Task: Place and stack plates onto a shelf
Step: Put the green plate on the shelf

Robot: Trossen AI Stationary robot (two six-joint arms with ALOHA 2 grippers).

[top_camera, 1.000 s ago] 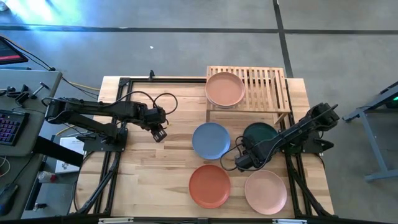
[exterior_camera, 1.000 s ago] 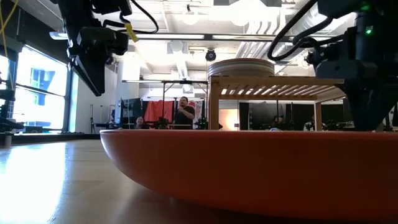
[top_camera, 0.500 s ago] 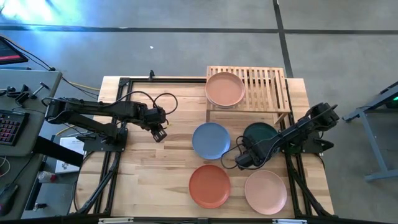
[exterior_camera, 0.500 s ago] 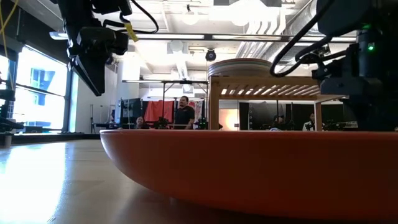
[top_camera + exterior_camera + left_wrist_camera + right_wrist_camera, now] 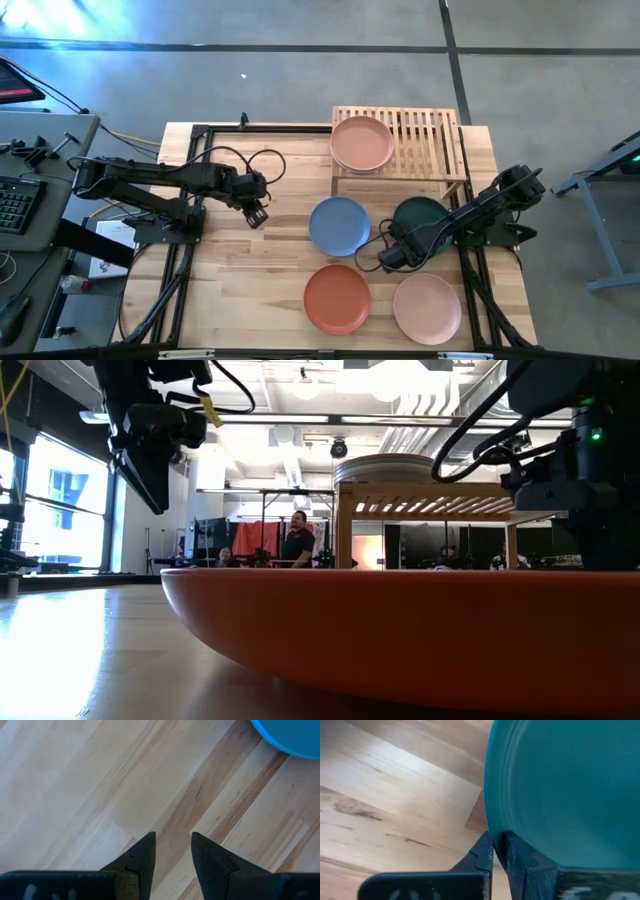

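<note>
high view, near: terracotta plate and pink plate lie on the table's near edge.
right gripper: pinches dark green plate by its thin rim; it may slip on lifting.
left gripper: spread, idle at left.
far: shelf holds a peach plate; a tilted plate could catch its edge.

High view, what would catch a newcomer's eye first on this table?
The colourful plates: a peach plate sits on the wooden shelf at the far edge, with blue, terracotta-orange and pink plates spread on the tabletop in front of it. Next, the right claw is pinched shut on the rim of the dark green plate, while the left claw hangs open over bare wood.
</note>
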